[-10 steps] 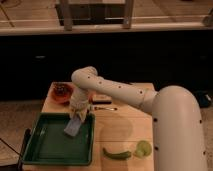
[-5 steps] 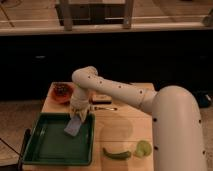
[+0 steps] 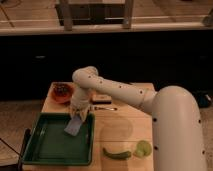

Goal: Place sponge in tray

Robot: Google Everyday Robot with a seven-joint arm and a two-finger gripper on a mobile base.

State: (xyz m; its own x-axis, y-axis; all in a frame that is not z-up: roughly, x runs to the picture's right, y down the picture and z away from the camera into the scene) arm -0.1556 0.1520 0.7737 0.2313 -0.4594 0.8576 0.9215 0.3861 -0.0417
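The light blue sponge [image 3: 74,126] sits tilted over the upper right part of the dark green tray [image 3: 52,147], its lower end at or near the tray floor. My gripper [image 3: 80,115] points down directly above the sponge, at its top edge, inside the tray's far right corner. The white arm reaches in from the right, across the wooden table. Whether the sponge is still held does not show.
An orange bowl [image 3: 62,92] stands just behind the tray at the table's far left. A small dark flat object [image 3: 102,98] and a thin utensil [image 3: 103,108] lie right of the gripper. A green pepper [image 3: 117,153] and a round green fruit [image 3: 143,147] lie near the front edge.
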